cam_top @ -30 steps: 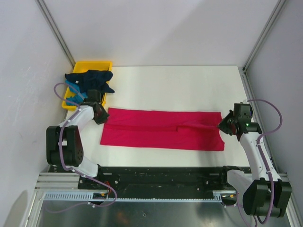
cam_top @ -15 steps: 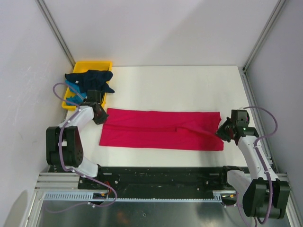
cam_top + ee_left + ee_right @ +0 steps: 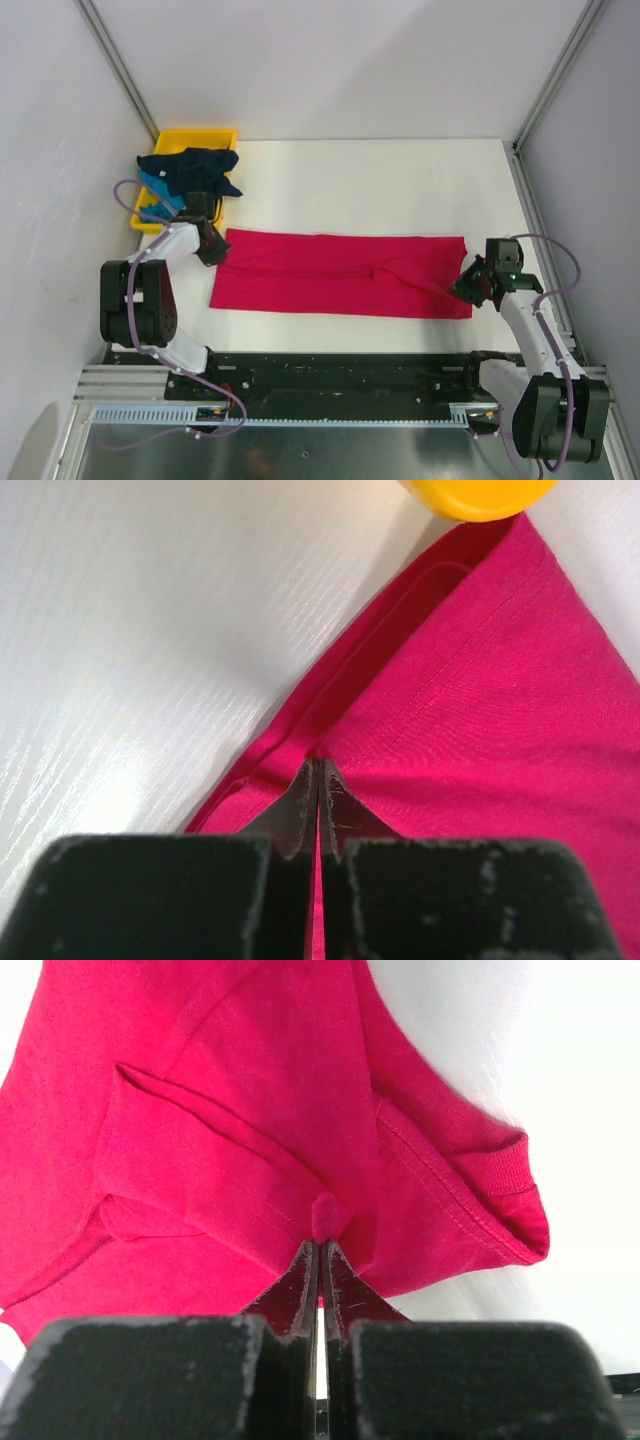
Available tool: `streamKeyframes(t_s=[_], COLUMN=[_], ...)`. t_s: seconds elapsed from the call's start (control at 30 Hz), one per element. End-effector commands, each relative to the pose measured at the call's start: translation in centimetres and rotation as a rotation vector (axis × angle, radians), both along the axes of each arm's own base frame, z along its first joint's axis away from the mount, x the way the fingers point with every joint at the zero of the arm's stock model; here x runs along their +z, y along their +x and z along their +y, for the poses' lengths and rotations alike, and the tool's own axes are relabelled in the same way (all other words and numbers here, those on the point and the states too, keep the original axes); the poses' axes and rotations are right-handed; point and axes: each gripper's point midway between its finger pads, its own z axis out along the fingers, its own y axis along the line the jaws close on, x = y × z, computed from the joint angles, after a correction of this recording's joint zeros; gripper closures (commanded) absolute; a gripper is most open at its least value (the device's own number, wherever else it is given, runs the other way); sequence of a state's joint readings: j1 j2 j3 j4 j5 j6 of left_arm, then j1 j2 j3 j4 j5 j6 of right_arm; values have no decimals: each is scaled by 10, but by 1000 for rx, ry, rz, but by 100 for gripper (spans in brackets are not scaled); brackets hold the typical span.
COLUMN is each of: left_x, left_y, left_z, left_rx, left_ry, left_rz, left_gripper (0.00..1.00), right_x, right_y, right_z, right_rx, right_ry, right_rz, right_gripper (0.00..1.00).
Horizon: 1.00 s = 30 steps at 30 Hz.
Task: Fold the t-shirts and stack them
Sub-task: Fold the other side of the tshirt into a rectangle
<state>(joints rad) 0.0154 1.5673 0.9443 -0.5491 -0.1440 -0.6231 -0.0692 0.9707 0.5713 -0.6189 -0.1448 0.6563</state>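
The left arm [image 3: 170,246] and right arm [image 3: 528,318] share one build: rounded white links between boxy black joint housings. A lilac cable [image 3: 119,193] loops along each. The left gripper [image 3: 320,767] and right gripper [image 3: 320,1247] have black, scuffed fingers tapering to thin tips.

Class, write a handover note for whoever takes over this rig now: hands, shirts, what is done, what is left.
Left hand: shut, pinching the pink shirt at its left end.
Right hand: shut on a pinch of the same shirt's right end.
The pink shirt lies as a long band on the table; navy shirt and teal shirt heaped on the yellow tray.
Done: pink shirt folded lengthwise. Left: fold it across, fold the other two, stack.
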Motion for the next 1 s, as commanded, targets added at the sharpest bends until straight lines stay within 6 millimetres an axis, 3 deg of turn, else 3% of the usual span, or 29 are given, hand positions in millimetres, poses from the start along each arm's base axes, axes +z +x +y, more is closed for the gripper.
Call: streamKeyframes(t_s=[0.0, 0.13, 0.43, 0.77, 0.97], left_x=[8, 10, 6, 12, 15], left_y=[5, 7, 6, 9, 12], left_z=[9, 11, 10, 10, 11], left_rx=[42, 43, 56, 54, 54], left_ry=[13, 8, -3, -8, -8], left_rz=[-29, -34, -22, -43, -52], left_gripper=[100, 100, 100, 100, 100], right_x=[15, 17, -6, 10, 46], right_y=[8, 7, -8, -7, 2], right_z=[2, 4, 14, 19, 14], right_rx=[-16, -19, -13, 6, 0], right_ry=[28, 39, 96, 88, 52], right_rz=[-72, -71, -15, -66, -131], right_gripper=[100, 100, 100, 100, 100])
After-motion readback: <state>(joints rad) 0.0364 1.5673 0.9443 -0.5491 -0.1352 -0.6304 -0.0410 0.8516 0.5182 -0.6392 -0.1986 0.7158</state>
